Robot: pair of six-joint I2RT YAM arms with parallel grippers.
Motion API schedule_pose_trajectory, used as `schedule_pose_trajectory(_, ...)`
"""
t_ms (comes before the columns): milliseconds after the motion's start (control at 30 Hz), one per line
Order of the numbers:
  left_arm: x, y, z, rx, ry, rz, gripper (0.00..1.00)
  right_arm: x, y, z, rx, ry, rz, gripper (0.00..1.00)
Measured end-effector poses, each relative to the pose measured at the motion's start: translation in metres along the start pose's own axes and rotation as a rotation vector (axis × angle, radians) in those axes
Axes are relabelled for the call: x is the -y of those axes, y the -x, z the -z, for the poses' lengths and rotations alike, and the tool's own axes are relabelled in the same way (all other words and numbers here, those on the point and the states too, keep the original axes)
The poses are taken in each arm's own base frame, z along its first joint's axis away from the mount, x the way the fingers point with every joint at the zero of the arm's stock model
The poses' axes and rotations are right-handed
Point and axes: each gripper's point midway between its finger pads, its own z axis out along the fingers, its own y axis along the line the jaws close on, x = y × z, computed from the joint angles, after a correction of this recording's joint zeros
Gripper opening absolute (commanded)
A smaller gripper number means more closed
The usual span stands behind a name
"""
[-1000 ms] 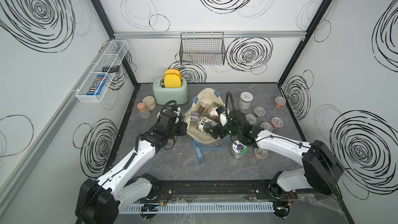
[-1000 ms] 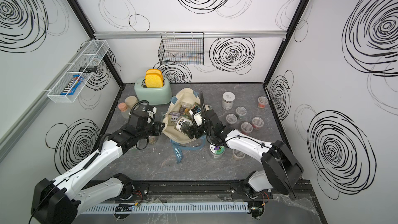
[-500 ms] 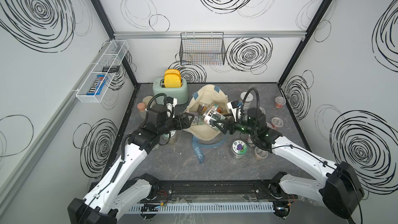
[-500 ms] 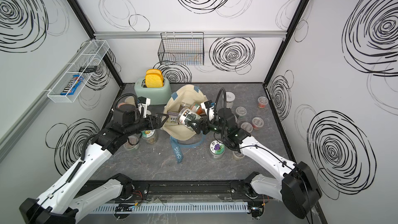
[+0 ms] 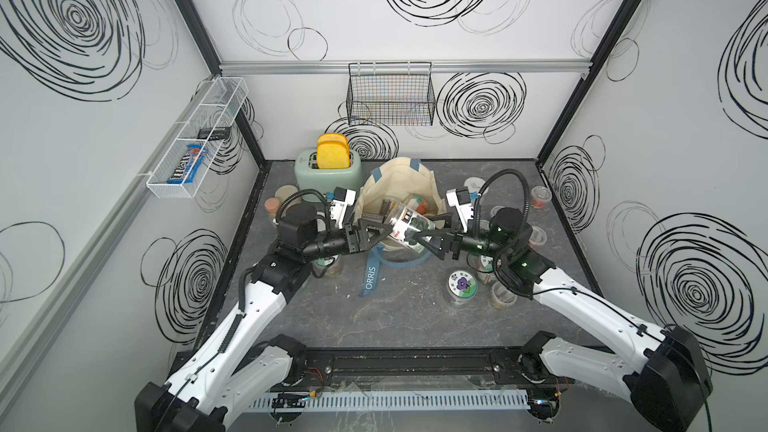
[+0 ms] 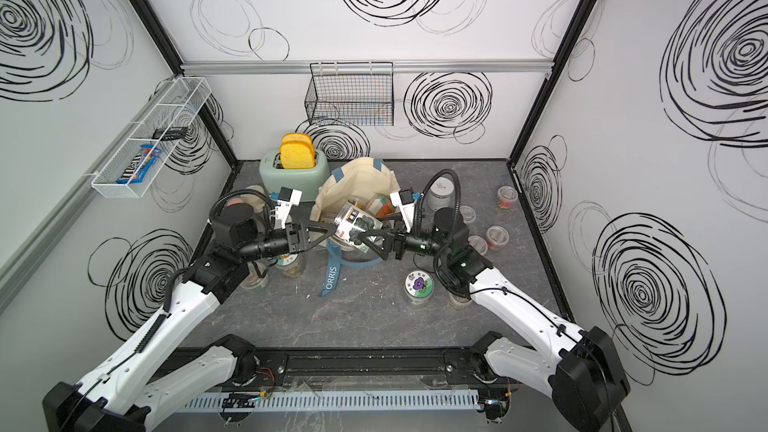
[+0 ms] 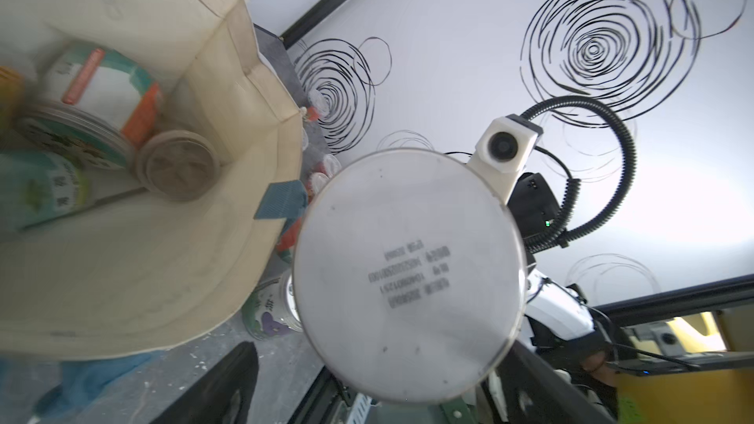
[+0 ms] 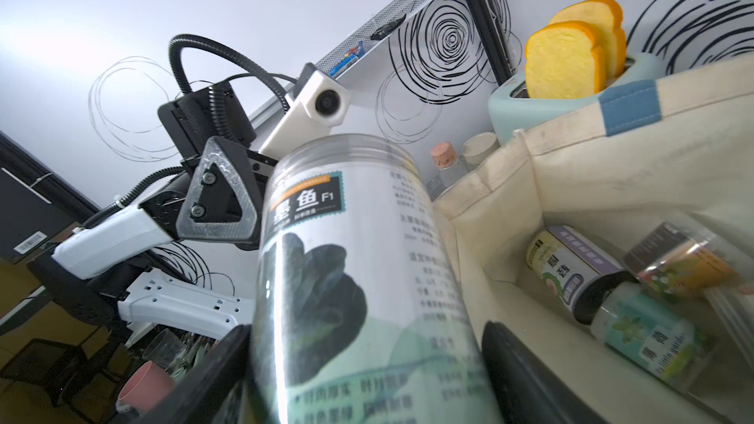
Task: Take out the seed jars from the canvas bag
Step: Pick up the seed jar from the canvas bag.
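Toaster, two frosted jars and wall racks around the grey table [image 5: 415, 317].
At 11 o'clock we see a mint toaster [image 5: 328, 178] with two toast slices [image 5: 332, 151] upright in its slots. Just beside it at 10 stand a tan-topped jar [image 5: 286, 195] and a pink-topped jar [image 5: 272, 204]. A black basket [image 5: 390, 95] hangs at 12, and a white shelf [image 5: 199, 139] at 9 holds a candy packet [image 5: 187, 164].

You're working inside white walls [image 5: 374, 6] scrawled with black spiral scribbles and joined by black corner posts [image 5: 193, 14]. An aluminium rail [image 5: 498, 66] crosses the back wall, with a black wire basket [image 5: 390, 97] hooked on it. On the left wall, a white wire shelf [image 5: 195, 139] carries a blue M&M's pack [image 5: 185, 166]. The floor [image 5: 395, 317] is dark grey and marbled. The light is even and bright.
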Motion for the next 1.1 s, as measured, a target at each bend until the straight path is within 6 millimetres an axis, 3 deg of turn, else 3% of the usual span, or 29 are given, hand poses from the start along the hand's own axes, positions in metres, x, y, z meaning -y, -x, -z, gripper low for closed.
schedule_pose_trajectory(367, 0.032, 0.001, 0.001, -0.001, -0.21, 0.044, 0.96, -0.031, 0.001, -0.015, -0.03, 0.116, -0.011, 0.77)
schedule_pose_trajectory(500, 0.034, 0.003, 0.002, 0.009, -0.224, 0.057, 1.0, -0.031, 0.003, -0.02, -0.02, 0.107, -0.01, 0.77)
schedule_pose_trajectory(600, 0.035, 0.003, 0.002, 0.008, -0.229, 0.058, 0.93, -0.034, 0.003, -0.023, -0.021, 0.114, -0.008, 0.77)
schedule_pose_trajectory(933, 0.028, 0.005, 0.003, 0.029, -0.211, 0.056, 0.89, -0.03, 0.001, -0.027, -0.018, 0.096, -0.017, 0.78)
schedule_pose_trajectory(1100, 0.025, 0.007, 0.003, 0.042, -0.199, 0.047, 0.88, -0.028, 0.001, -0.028, -0.013, 0.084, -0.017, 0.88)
